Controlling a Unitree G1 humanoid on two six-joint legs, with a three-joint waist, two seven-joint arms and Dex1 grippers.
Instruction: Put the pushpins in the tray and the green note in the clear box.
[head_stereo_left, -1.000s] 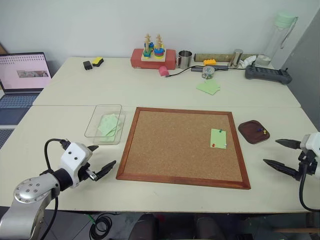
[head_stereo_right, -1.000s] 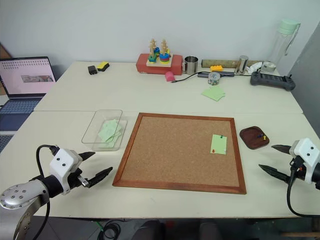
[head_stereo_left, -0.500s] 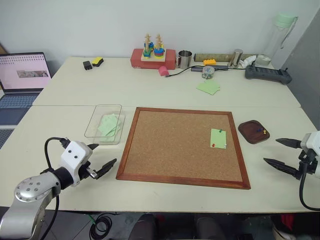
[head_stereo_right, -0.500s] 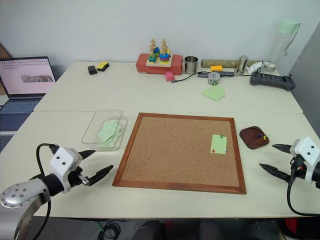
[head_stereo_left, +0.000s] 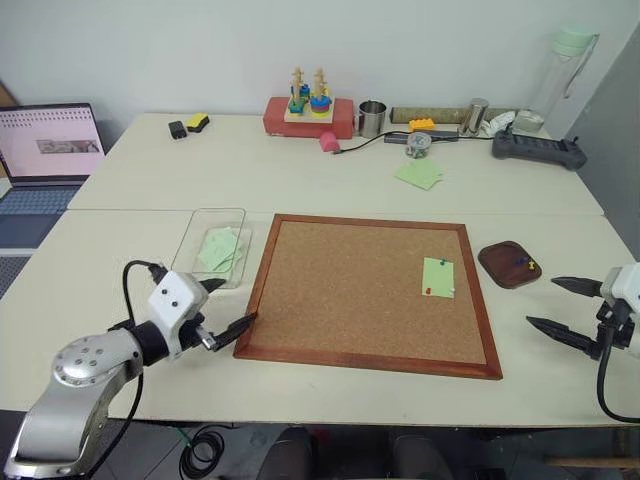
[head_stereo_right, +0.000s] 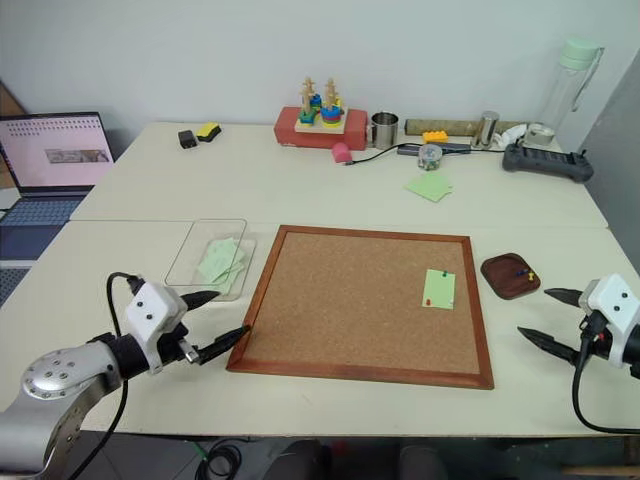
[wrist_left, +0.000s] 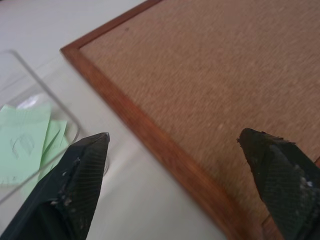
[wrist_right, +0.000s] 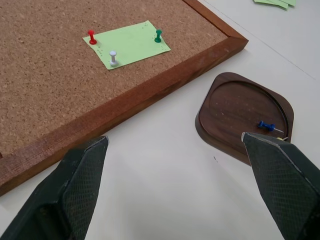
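Three pushpins (wrist_right: 114, 57), red, white and green, held the green note (wrist_right: 127, 43) to the cork board (head_stereo_left: 350, 290) near its right edge, long axis running front to back. One blue pin (wrist_right: 266, 126) lay in the tray (wrist_right: 235, 107) just right of the board; the clear box (head_stereo_left: 205, 247), left of it, held green sheets. Both the left gripper (head_stereo_left: 228, 310) at the board's front-left corner and the right gripper (head_stereo_left: 560, 307) near the tray stood open and empty.

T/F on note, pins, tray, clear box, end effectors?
1. The pale green paper note is pinned to the wood-framed cork board. True.
2. A red pushpin, a green pushpin and a white pushpin hold it. True.
3. The dark brown wooden tray is empty. False: a blue pushpin lies in it.
4. The clear plastic box is empty. False: green sheets lie inside.
5. The right end effector is shut. False: open, holding nothing.
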